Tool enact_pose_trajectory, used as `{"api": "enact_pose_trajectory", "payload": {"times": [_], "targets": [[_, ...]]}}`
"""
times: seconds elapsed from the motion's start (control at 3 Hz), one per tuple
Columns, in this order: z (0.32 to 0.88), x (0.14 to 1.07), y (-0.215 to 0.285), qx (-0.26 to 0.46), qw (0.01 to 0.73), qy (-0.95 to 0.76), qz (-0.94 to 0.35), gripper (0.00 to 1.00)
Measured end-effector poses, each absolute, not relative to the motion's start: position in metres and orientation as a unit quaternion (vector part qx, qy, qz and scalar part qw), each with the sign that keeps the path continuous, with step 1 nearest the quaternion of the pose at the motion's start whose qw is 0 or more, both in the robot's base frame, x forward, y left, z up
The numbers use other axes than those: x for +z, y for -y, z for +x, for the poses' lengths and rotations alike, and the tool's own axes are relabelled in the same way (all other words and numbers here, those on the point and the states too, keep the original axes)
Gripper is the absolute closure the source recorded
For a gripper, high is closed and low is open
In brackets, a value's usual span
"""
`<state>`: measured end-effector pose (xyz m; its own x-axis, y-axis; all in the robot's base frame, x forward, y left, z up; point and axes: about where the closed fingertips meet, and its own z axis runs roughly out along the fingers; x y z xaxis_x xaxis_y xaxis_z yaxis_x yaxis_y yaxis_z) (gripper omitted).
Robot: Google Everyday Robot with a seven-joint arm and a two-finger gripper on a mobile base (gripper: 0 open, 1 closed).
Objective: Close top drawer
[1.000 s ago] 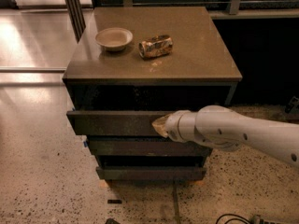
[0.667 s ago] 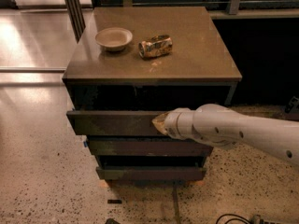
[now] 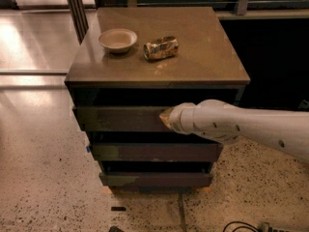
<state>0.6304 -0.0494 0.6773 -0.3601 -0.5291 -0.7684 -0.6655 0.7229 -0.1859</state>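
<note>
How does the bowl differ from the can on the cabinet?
The bowl is pale, round and upright; the can is shiny, crumpled and lying on its side. The bowl sits left of the can. Both rest on the cabinet top. The gripper is at the front of the drawer below.

My gripper (image 3: 166, 119) is at the drawer (image 3: 120, 118) front, its fingertips in view at the end of my arm (image 3: 251, 129), which covers the drawer's right end and is cut by the right edge. Above my gripper, the drawer's inside is lost in shadow.
</note>
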Motion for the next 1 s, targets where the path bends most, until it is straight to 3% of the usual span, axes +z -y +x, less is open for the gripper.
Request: {"api": "enact_pose_trajectory", "payload": {"times": [1.0], "targets": [[0.645,0.690,0.059,0.059,0.459,-0.819,-0.338,1.00]]}}
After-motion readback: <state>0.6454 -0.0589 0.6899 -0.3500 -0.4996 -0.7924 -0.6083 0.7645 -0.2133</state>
